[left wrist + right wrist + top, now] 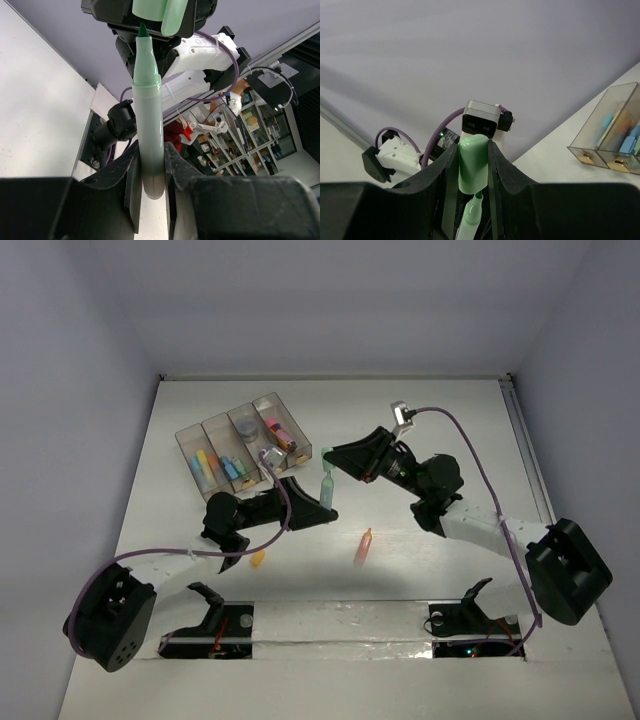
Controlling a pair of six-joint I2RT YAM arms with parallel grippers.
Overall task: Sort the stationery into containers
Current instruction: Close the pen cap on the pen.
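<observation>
My left gripper [320, 504] is shut on the lower body of a pale green marker [326, 484] and holds it upright above the table; the left wrist view shows the marker [148, 115] between the fingers, dark green tip bare. My right gripper [337, 454] is shut on the marker's green cap [328, 452], just above the tip. In the right wrist view the cap [473, 165] sits between the fingers, with the tip [478, 196] at its mouth. The clear four-compartment tray [190, 439] at the back left holds several coloured pieces and a grey pot.
An orange pen [363, 545] lies on the table in front of the grippers. A small yellow piece [258, 560] lies by the left arm. The tray's end [615, 135] shows at the right of the right wrist view. White walls enclose the table.
</observation>
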